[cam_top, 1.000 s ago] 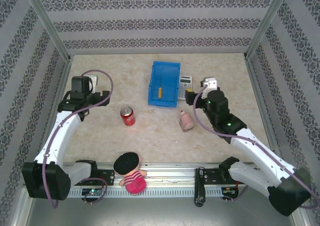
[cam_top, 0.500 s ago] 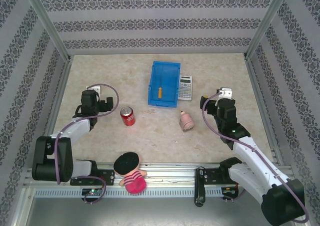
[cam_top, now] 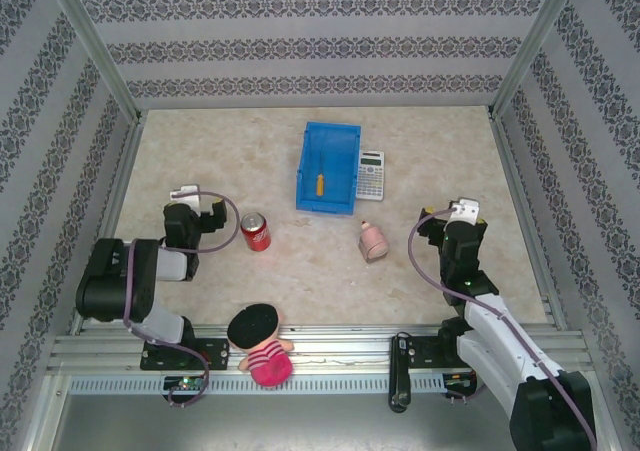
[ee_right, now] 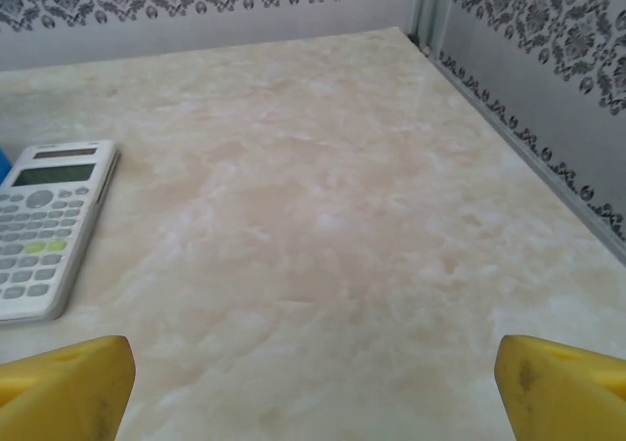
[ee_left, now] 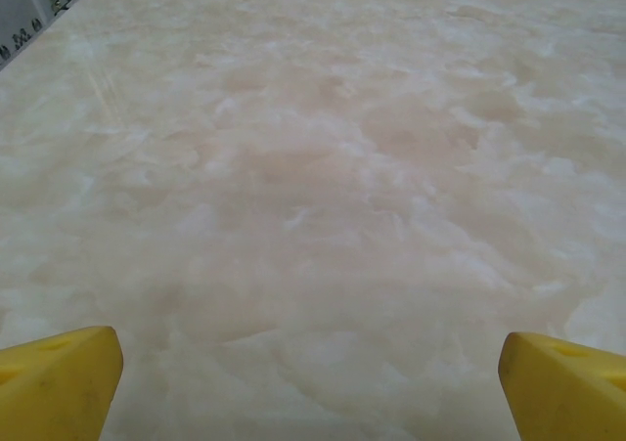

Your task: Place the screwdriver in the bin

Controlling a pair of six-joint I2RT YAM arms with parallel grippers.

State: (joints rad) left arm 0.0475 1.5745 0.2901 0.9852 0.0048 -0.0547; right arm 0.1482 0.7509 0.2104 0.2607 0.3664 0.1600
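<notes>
The blue bin (cam_top: 336, 147) stands at the back middle of the table. Inside it, on its floor, lies the screwdriver (cam_top: 319, 183), with its orange-yellow handle toward the near wall. My left gripper (cam_top: 186, 195) is pulled back at the near left, far from the bin. In the left wrist view this left gripper (ee_left: 313, 387) is open, its yellow fingertips (ee_left: 59, 377) wide apart over bare marble. At the near right, my right gripper (cam_top: 462, 214) is also drawn back. The right wrist view has the right gripper (ee_right: 313, 387) open and empty.
A grey calculator (cam_top: 371, 175) (ee_right: 44, 228) lies just right of the bin. A red soda can (cam_top: 256, 232) stands near my left gripper. A small pink object (cam_top: 373, 241) sits mid-table. A doll with a black hat (cam_top: 262, 343) rests on the front rail.
Both arms have folded back toward their bases, each gripper moving nearer and away from the bin. The screwdriver has stayed in the bin.
</notes>
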